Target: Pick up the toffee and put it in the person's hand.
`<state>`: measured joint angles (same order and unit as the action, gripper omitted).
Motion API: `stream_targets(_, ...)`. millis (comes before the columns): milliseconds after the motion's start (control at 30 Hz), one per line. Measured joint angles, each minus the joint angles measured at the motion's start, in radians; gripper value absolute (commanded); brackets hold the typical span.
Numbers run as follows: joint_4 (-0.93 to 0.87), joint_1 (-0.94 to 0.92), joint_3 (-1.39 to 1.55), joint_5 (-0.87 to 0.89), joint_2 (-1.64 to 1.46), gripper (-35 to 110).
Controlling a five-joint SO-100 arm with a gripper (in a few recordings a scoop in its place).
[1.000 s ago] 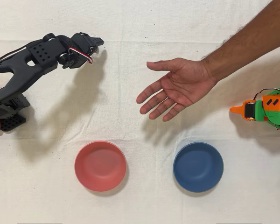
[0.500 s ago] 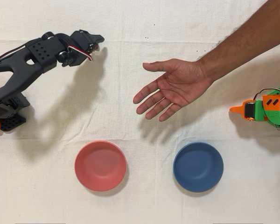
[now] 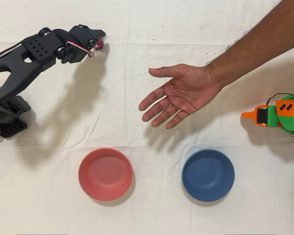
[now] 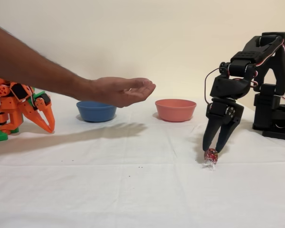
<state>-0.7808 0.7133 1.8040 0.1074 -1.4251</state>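
Fixed view, left to right: idle orange arm; person's hand open, palm up, held above the cloth, well left of the gripper. Blue bowl and pink bowl behind. Gripper points down, jaws narrowly parted, tips straddling the toffee, which rests on the cloth.

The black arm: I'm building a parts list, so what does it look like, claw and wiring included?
The black arm is matte black plastic in blocky, angular segments on a black base, with a perforated grid of holes on one link. Thin red, white and black cables loop between its joints. Its claw has two long, tapering black fingers. No markings are legible.
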Motion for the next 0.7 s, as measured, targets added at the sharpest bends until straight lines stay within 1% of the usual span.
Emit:
stream_targets(233,-0.017,-0.002,-0.005,0.0,0.038,25)
stream_targets(700,-0.014,-0.008,-0.063,-0.067,0.098,25)
